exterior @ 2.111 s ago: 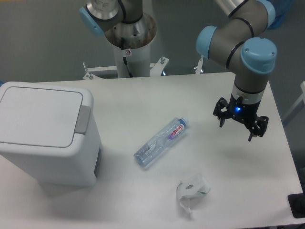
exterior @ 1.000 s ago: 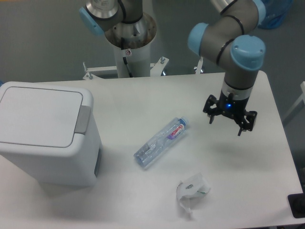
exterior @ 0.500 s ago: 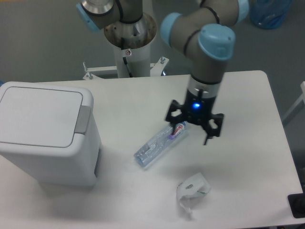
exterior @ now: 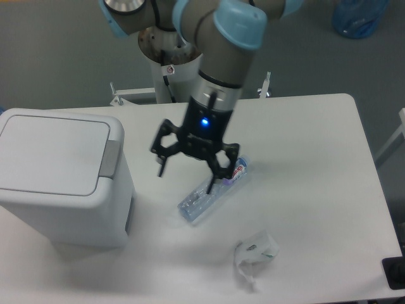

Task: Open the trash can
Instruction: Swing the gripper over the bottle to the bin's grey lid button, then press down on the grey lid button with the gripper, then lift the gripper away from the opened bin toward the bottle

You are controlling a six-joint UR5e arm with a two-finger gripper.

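Leftmost, well off to the gripper's left, stands one trash can, a white boxy bin at the table's left edge. Its flat lid lies down, closed, and the single grey push-button tab sits on the side of the lid that faces the gripper. Between bin and gripper is a strip of bare white table.

The one gripper hangs above the table, its two black fingers spread wide apart and holding nothing; a blue light glows on its body just above them.

Directly beneath and slightly right of the gripper lies one clear plastic bottle, on its side and slanted, its cap end pointing up and right. The right-hand finger overlaps the bottle here; they do not touch.

Below and right of the gripper, near the table's front edge, lies one crumpled white wrapper, apart from the bottle.
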